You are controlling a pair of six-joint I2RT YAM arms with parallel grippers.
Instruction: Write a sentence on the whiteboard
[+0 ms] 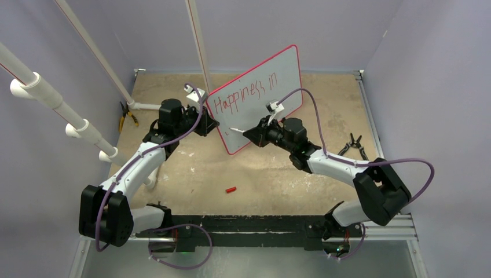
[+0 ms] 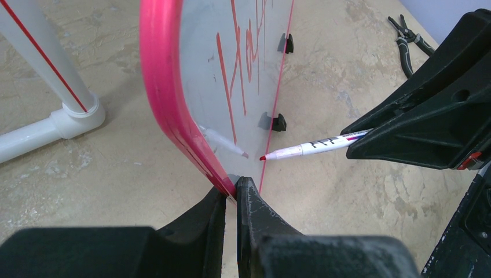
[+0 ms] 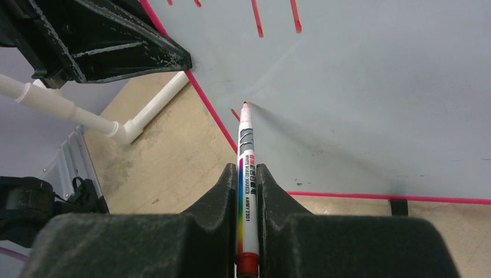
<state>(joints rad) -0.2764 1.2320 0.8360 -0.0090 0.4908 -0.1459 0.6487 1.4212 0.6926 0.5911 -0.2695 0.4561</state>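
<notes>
The whiteboard [image 1: 263, 87] stands tilted up on the table, with a red rim and a pale surface. The sentence [image 1: 240, 92] reads "Happiness in" in red, in one slanted line. My left gripper [image 1: 207, 124] is shut on the board's lower left rim, as the left wrist view [image 2: 236, 188] shows. My right gripper [image 1: 250, 134] is shut on a white marker [image 3: 246, 150] with a red tip. The tip is at the board's surface [image 3: 376, 104] near the lower left corner, beside a short red stroke [image 3: 234, 114]. The marker [image 2: 315, 145] also shows in the left wrist view.
A red marker cap [image 1: 231, 189] lies on the table in front of the board. Black pliers [image 1: 353, 145] lie at the right, and yellow-handled pliers [image 1: 126, 116] at the left. White PVC pipes [image 1: 87, 127] cross the left side; one upright [image 1: 200, 46] stands behind the board.
</notes>
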